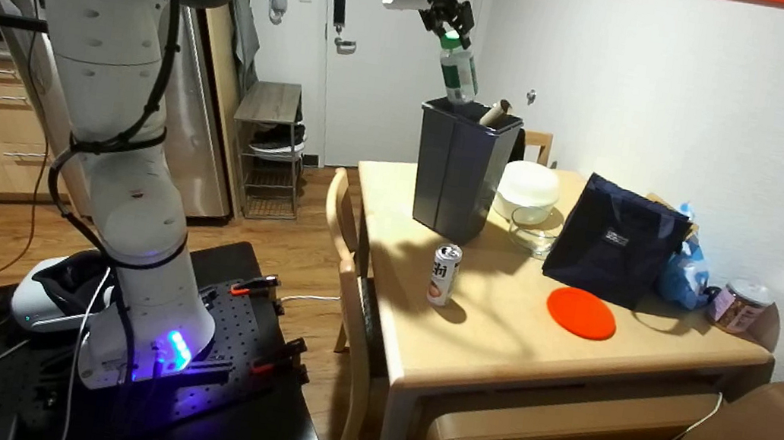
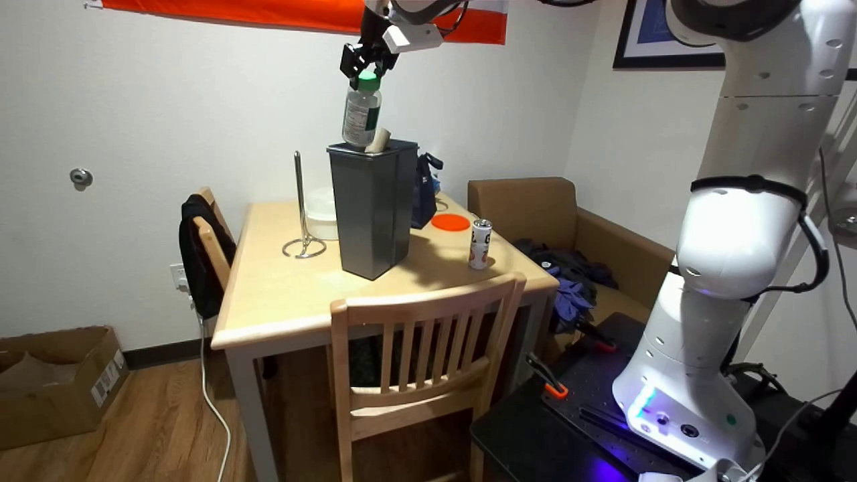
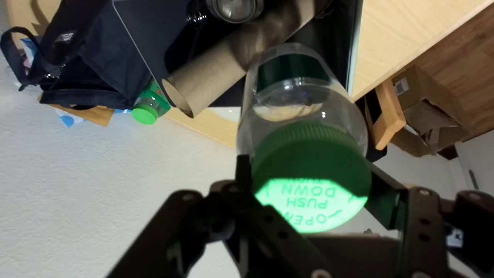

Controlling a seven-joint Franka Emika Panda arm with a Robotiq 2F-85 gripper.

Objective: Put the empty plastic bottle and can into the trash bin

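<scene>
Jaws point down over the bin [image 1: 453,175], gripping the bottle [image 1: 460,73].

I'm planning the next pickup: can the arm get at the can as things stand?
Probably not yet: the gripper holds the bottle at the mouth of the bin. Once freed, likely yes: the can stands upright on the table, clear of the bin, nothing over it.
</scene>
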